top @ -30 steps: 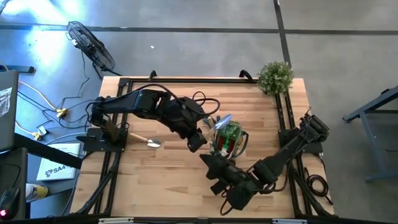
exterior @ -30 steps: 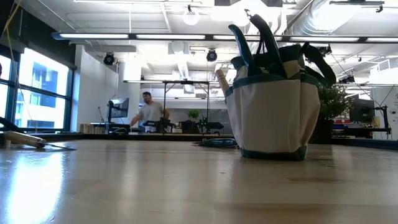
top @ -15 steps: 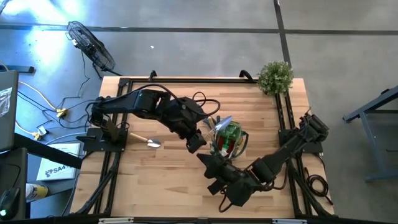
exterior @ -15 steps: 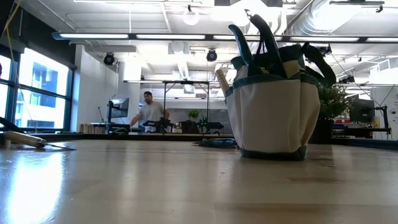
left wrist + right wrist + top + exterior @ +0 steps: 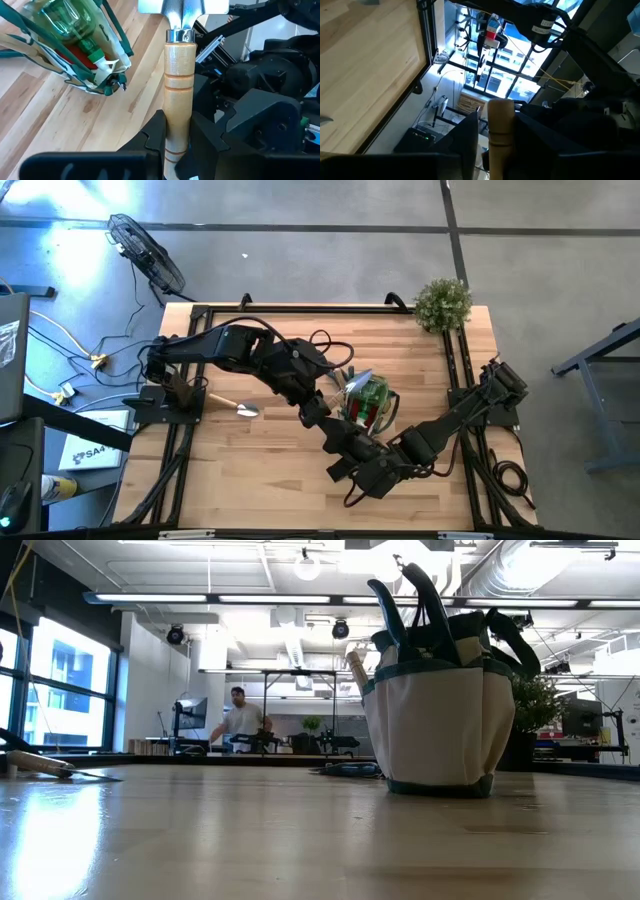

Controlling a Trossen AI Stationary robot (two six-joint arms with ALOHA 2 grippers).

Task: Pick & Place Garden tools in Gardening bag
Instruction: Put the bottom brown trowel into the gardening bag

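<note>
The beige gardening bag [image 5: 368, 402] with dark green trim stands at mid-table, with a green spray bottle [image 5: 70, 15] and a red piece inside. My left gripper [image 5: 318, 413] hovers just left of it, shut on a wooden-handled trowel [image 5: 179, 75]. The trowel's metal blade [image 5: 358, 374] reaches over the bag's left rim. My right gripper [image 5: 335, 438] is open, close below my left one. Its fingers stand on either side of a wooden handle's rounded end [image 5: 501, 112]. A second trowel [image 5: 232, 405] lies flat on the table at the left. My left gripper pinches the trowel's wooden handle [image 5: 177, 135] between its two fingers [image 5: 156, 131], well below the metal collar. The fingers lie across the handle. The trowel is lifted clear of the table, with its blade end toward the bag.
A bushy green plant [image 5: 442, 303] stands at the far right corner. A cable loop [image 5: 325, 340] lies at the table's right edge. Black rails run along the table's left and right sides. A person stands far off in the room [image 5: 238, 720].
My right gripper has moved toward the table's left and far side, closing in on my left gripper and the trowel it holds. My left gripper and the trowel have kept still.
</note>
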